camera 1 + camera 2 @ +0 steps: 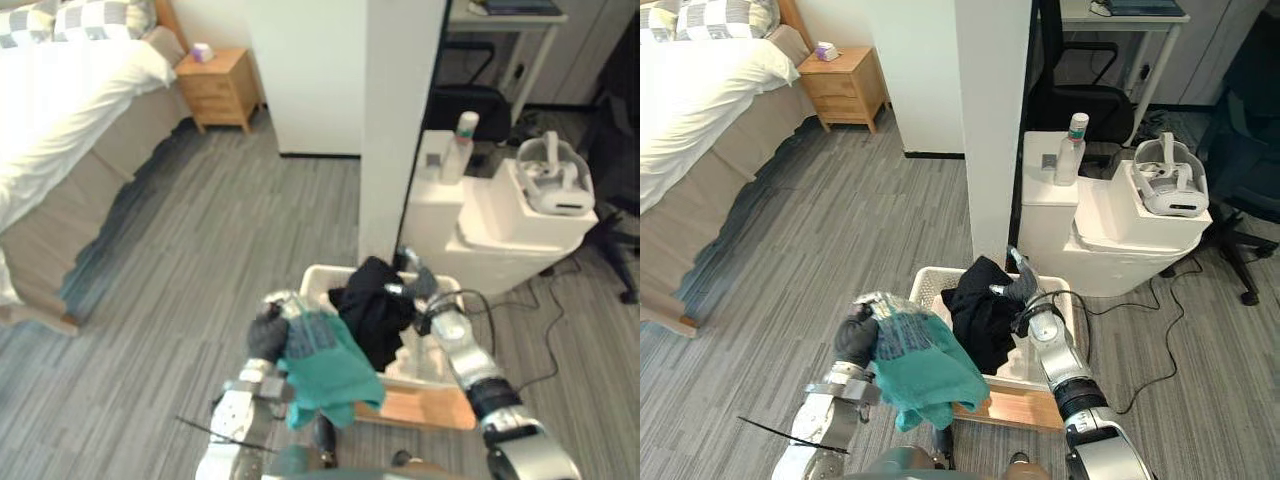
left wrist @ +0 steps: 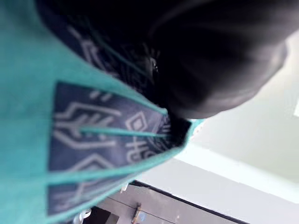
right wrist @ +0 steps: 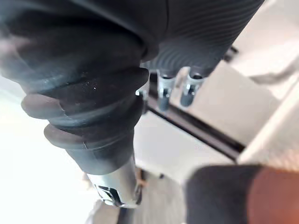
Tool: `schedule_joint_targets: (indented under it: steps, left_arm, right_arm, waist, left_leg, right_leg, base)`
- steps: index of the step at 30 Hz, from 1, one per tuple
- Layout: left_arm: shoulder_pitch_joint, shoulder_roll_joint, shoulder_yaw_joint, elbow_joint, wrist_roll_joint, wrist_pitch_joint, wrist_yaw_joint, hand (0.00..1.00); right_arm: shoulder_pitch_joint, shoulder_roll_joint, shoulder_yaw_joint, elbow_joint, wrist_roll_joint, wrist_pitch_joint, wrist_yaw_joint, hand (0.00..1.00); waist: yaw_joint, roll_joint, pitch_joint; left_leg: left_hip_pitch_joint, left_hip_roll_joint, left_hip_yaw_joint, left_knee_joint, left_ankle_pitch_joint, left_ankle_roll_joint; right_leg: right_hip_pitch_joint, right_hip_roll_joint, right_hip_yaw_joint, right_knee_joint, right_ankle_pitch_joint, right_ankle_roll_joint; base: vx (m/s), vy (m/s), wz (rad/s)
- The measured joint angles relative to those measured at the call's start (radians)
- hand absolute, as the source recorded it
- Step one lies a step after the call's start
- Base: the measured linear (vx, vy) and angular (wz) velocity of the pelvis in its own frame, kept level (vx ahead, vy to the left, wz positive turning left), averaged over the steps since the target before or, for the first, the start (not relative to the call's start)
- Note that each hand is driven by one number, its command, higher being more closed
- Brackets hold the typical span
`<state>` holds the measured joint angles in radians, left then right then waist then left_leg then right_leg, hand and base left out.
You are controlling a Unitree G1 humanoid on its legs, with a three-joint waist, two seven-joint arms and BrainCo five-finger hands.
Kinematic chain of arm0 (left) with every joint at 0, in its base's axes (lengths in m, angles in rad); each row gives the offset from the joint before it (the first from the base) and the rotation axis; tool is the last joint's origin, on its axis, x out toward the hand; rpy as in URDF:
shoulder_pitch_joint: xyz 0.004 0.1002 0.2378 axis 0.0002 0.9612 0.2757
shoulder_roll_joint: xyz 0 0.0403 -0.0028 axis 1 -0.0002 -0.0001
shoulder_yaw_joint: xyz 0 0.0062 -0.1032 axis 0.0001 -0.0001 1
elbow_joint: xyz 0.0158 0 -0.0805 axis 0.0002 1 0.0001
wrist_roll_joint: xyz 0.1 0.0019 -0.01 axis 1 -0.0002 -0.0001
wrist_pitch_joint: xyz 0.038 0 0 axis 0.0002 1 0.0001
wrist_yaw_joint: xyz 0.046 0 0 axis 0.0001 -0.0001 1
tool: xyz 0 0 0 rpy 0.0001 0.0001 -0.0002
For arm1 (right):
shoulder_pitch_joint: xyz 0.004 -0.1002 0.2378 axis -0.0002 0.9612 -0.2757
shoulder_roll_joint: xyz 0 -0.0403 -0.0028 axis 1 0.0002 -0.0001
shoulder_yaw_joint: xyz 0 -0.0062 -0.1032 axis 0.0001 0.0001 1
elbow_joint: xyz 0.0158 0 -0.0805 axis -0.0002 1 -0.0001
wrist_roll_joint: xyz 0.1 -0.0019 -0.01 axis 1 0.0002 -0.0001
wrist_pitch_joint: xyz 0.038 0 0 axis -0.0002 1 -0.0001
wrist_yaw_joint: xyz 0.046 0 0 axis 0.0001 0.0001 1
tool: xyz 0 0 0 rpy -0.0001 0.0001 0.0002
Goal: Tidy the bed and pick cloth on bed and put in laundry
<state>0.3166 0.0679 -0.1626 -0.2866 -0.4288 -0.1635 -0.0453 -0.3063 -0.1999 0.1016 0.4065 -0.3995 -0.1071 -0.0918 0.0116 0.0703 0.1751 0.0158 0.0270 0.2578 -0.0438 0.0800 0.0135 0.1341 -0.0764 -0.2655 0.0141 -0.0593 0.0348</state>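
Observation:
My left hand (image 1: pixel 855 340) is raised in front of me and shut on a teal cloth (image 1: pixel 927 372) with a dark blue patterned patch, which hangs over its fingers and droops toward the near left corner of the basket. The same teal cloth (image 2: pixel 32 93) lies right against the left wrist camera. My right hand (image 1: pixel 1019 286) is over the white laundry basket (image 1: pixel 926 281) and is open beside a black cloth (image 1: pixel 980 308) that lies bunched in it. The bed (image 1: pixel 60 110), with a white duvet and checked pillows, is far off at the upper left.
A white pillar (image 1: pixel 400 120) rises just behind the basket. To its right is a white cabinet (image 1: pixel 1110 235) carrying a bottle (image 1: pixel 1070 148) and a white headset (image 1: pixel 1170 178). A wooden nightstand (image 1: pixel 220 88) stands by the bed. Grey plank floor lies between bed and basket.

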Motion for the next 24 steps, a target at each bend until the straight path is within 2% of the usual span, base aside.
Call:
schedule_joint_targets:
  steps: [4, 6, 8, 11, 17, 20, 22, 24]
  left_arm:
    - [-0.119, 0.028, 0.072, -0.003, 0.011, -0.016, 0.044, 1.00]
    - [-0.167, 0.041, 0.105, -0.037, 0.036, -0.033, 0.073, 1.00]
    - [-0.229, 0.058, 0.134, -0.060, 0.061, -0.060, 0.101, 1.00]
    - [-0.319, 0.094, 0.167, -0.060, 0.141, -0.080, 0.153, 1.00]
    - [-0.502, 0.149, 0.188, -0.012, 0.304, -0.105, 0.270, 1.00]
    - [-0.559, 0.150, 0.186, 0.069, 0.326, -0.101, 0.294, 1.00]
    - [-0.573, 0.150, 0.172, 0.113, 0.343, -0.081, 0.297, 1.00]
    - [-0.574, 0.148, 0.160, 0.145, 0.362, -0.068, 0.292, 1.00]
  right_arm:
    - [0.027, -0.010, -0.029, -0.119, -0.059, -0.003, -0.011, 0.00]
    - [0.035, -0.025, -0.032, -0.180, -0.082, -0.004, -0.018, 0.00]
    - [0.037, -0.044, -0.054, -0.241, -0.083, -0.004, -0.025, 0.00]
    - [0.040, -0.065, -0.098, -0.310, -0.082, -0.005, -0.041, 0.00]
    - [0.073, -0.105, -0.166, -0.366, -0.067, -0.041, -0.079, 0.00]
    - [0.085, -0.108, -0.183, -0.370, -0.042, -0.041, -0.081, 0.00]
    - [0.114, -0.119, -0.187, -0.402, -0.041, -0.043, -0.083, 0.00]
    - [0.141, -0.124, -0.189, -0.417, -0.034, -0.043, -0.082, 0.00]
  waist:
    - [-0.002, -0.008, 0.004]
    - [-0.023, -0.017, 0.009]
    - [-0.029, -0.021, 0.009]
    - [-0.051, -0.023, 0.008]
    - [-0.063, -0.025, 0.007]
    - [-0.089, -0.025, 0.007]
    - [-0.108, -0.026, 0.006]
    - [-0.111, -0.026, 0.003]
  left_leg:
    - [0.019, 0.010, 0.025, 0.008, -0.001, -0.001]
    - [0.030, 0.013, 0.038, 0.008, -0.003, -0.003]
    - [0.036, 0.018, 0.051, 0.008, -0.012, -0.009]
    - [0.040, 0.021, 0.060, 0.008, -0.012, -0.009]
    - [0.054, 0.038, 0.101, 0.009, -0.014, -0.012]
    - [0.056, 0.041, 0.105, 0.008, -0.014, -0.012]
    - [0.056, 0.043, 0.113, 0.008, -0.016, -0.014]
    - [0.056, 0.048, 0.137, 0.008, -0.017, -0.016]
  right_leg:
    - [0.009, 0.004, 0.025, 0.005, -0.001, -0.002]
    - [0.015, 0.006, 0.033, 0.005, -0.001, -0.003]
    - [0.014, 0.009, 0.051, 0.005, 0.002, -0.006]
    - [0.015, 0.013, 0.061, 0.001, 0.008, -0.006]
    - [0.017, 0.028, 0.100, -0.017, 0.027, -0.015]
    - [0.016, 0.030, 0.107, -0.019, 0.028, -0.016]
    - [0.013, 0.032, 0.116, -0.020, 0.029, -0.016]
    - [0.001, 0.037, 0.137, -0.023, 0.035, -0.019]
  base:
    - [0.00, -0.002, -0.17]
    - [-0.02, 0.007, -0.11]
    - [-0.01, 0.021, -0.19]
    - [-0.01, 0.018, -0.11]
    - [0.01, -0.008, -0.19]
    - [0.02, -0.011, -0.10]
    - [0.04, 0.000, -0.17]
    - [0.05, -0.007, -0.35]
